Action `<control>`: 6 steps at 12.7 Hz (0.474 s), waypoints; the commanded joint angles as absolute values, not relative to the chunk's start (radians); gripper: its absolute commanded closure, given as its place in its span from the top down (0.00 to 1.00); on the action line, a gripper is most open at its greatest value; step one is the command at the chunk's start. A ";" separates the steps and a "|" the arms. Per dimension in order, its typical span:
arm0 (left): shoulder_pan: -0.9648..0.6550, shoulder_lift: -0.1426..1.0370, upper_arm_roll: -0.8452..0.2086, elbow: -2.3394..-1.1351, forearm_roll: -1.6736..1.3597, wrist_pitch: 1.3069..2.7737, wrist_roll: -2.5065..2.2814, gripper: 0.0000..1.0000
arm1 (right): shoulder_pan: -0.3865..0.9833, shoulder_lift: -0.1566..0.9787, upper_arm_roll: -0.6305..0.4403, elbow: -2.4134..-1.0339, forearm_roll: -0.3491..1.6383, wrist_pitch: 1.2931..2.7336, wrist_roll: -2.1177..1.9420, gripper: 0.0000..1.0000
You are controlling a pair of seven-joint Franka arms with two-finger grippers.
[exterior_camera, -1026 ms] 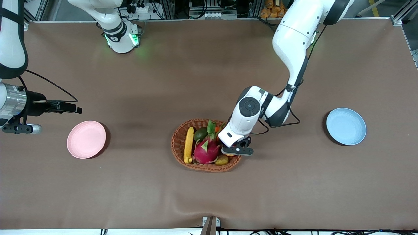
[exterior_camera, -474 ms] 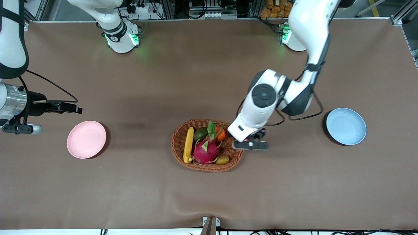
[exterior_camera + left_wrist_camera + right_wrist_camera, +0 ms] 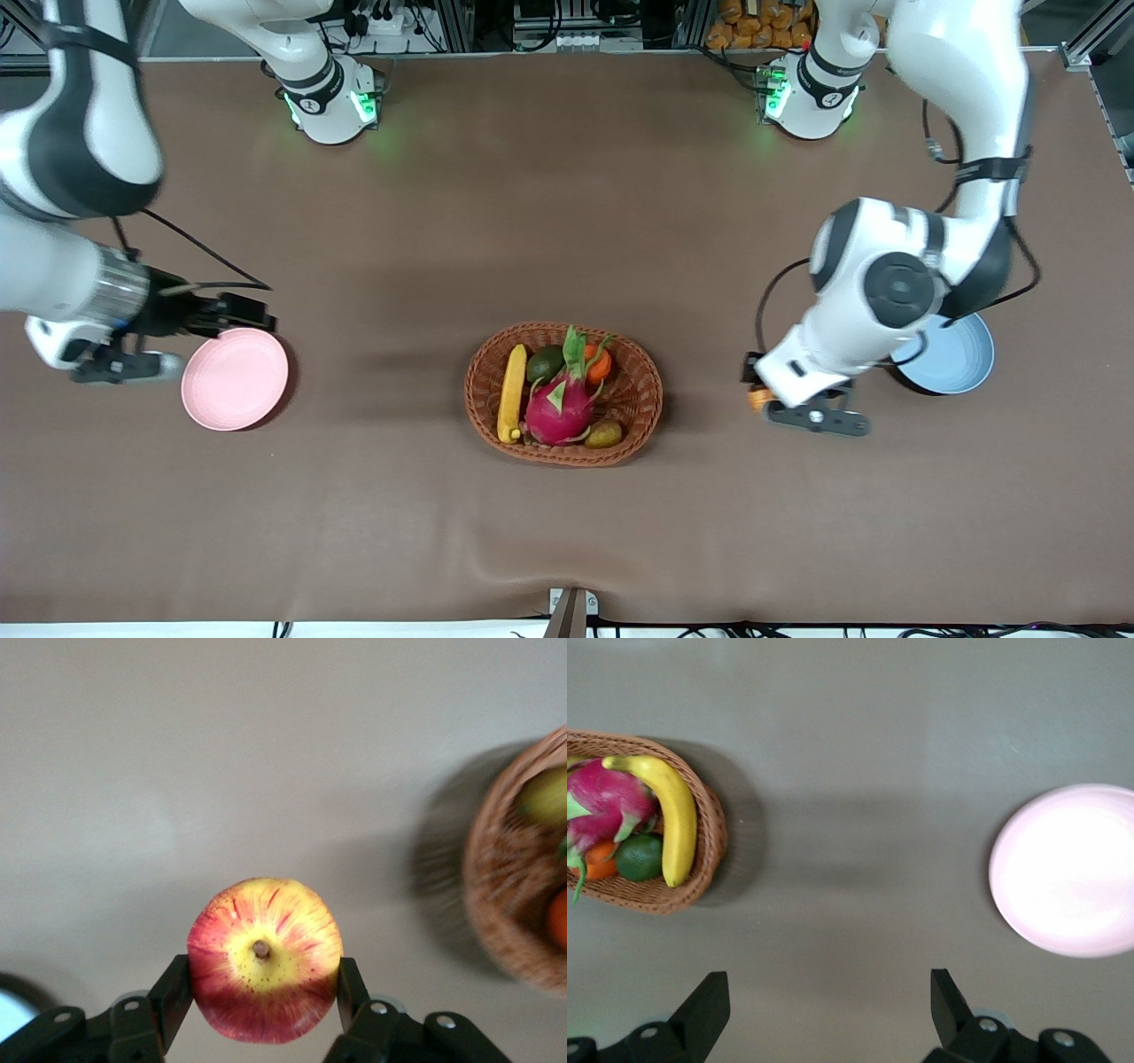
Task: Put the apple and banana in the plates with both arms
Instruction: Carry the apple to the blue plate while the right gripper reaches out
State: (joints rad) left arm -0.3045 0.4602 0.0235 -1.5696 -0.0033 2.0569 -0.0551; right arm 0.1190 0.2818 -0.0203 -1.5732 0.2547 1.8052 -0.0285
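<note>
My left gripper (image 3: 760, 392) is shut on the apple (image 3: 759, 399) and holds it above the table between the wicker basket (image 3: 645, 390) and the light blue plate (image 3: 957, 365). In the left wrist view the red and yellow apple (image 3: 264, 961) sits stem-up between the fingers of the left gripper (image 3: 264, 979). The banana (image 3: 511, 392) lies in the basket at the right arm's end; it also shows in the right wrist view (image 3: 675, 815). My right gripper (image 3: 252, 310) is open and empty over the edge of the pink plate (image 3: 235, 381), with nothing between its fingers in the right wrist view (image 3: 828, 992).
The basket also holds a magenta dragon fruit (image 3: 560, 408), an orange fruit (image 3: 600, 365), a green fruit (image 3: 545, 363) and a small pear (image 3: 604, 434). My left arm hides part of the blue plate. Bare brown table lies between basket and plates.
My left gripper has risen out of the basket with the apple and swung toward the blue plate. My right arm has shifted toward the pink plate.
</note>
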 commanded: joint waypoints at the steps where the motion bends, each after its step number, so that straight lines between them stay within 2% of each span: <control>1: -0.223 0.335 0.009 -1.734 0.002 2.060 0.069 0.24 | 0.196 0.386 -0.028 -1.509 0.265 1.915 0.009 1.00; 6: -0.053 0.242 0.009 -1.893 0.000 2.074 0.303 0.23 | 0.320 0.498 -0.028 -1.509 0.267 2.241 0.089 1.00</control>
State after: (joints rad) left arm -0.1105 0.3038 0.0232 -1.8068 -0.0033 2.0578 0.2367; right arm 0.2852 0.4510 -0.0199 -1.5505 0.2550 2.1833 0.0718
